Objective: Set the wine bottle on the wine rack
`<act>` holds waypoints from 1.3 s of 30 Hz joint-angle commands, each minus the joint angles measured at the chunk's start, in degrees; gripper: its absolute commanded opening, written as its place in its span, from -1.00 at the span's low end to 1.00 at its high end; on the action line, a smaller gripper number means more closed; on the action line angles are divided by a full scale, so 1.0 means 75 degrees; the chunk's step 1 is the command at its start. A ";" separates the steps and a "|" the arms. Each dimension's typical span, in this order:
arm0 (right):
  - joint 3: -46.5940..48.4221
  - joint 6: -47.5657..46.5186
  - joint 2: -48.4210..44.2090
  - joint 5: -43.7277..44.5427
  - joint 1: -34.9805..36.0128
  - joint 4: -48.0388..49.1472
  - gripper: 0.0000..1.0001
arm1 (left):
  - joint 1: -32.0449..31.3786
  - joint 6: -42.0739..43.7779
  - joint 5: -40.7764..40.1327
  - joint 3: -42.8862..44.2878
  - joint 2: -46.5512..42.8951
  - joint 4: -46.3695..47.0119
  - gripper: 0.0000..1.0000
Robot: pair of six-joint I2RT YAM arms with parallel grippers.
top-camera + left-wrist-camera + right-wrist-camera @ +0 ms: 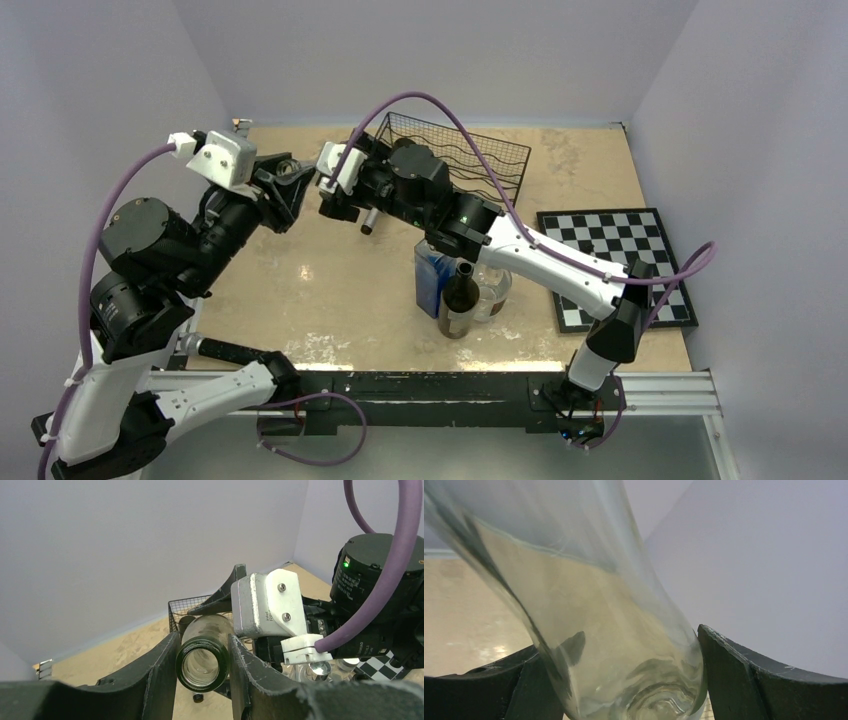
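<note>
The wine bottle [202,662] is held tilted in the air between both arms, its open green mouth facing the left wrist camera. My left gripper [202,647] is shut on its neck, one finger on each side. My right gripper [621,652] is shut on the bottle's wide glass body [589,630], which fills that view and touches both fingers. From above, the bottle [296,178] shows between the left gripper [288,188] and the right gripper [343,195], left of the wine rack [470,160]. The black wire rack [176,609] stands at the back of the table, just behind the bottle.
A second dark bottle [460,300] stands upright mid-table beside a blue carton [430,275] and a clear glass jar [494,285]. A chessboard [615,265] lies at the right. A small dark cap [367,228] lies below the right wrist.
</note>
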 commanded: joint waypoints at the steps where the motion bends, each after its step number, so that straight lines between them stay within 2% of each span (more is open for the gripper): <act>1: 0.0323 -0.1572 -0.0989 0.1812 -0.0343 0.2021 -1.00 | -0.0078 0.0062 0.1003 -0.0244 -0.0536 0.1067 -0.71; 9: -0.0537 -0.3654 -0.1434 0.2039 -0.0276 0.3591 -1.00 | -0.0078 -0.0115 0.1093 -0.0757 -0.0733 0.0792 -0.05; 19: -0.1585 -0.4832 -0.1671 0.1905 -0.0261 0.4933 -1.00 | -0.0078 -0.0788 0.1388 -0.0697 -0.0722 0.0534 0.78; 21: -0.1801 -0.5104 -0.1670 0.1814 -0.0261 0.5327 -1.00 | -0.0078 -0.0944 0.1373 -0.0605 -0.0705 0.0586 0.81; 27: -0.2500 -0.5842 -0.1824 0.1365 -0.0272 0.6310 -1.00 | -0.0078 -0.1857 -0.0124 0.0374 -0.0195 0.0193 0.82; 32: -0.3014 -0.6340 -0.2035 0.0985 -0.0240 0.6648 -1.00 | -0.0078 -0.2208 -0.0268 0.1125 0.0363 -0.0222 0.82; 35: -0.3549 -0.7366 -0.2046 0.0372 -0.0191 0.7542 -1.00 | -0.0078 -0.2641 -0.0159 0.1941 0.0987 -0.1309 0.76; 37: -0.3681 -0.7581 -0.2165 0.0161 -0.0179 0.7610 -1.00 | -0.0079 -0.3031 -0.0196 0.2512 0.1430 -0.2398 0.74; 39: -0.3743 -0.7686 -0.2283 0.0094 -0.0178 0.7629 -1.00 | -0.0072 -0.3182 -0.0016 0.2595 0.1545 -0.2911 0.74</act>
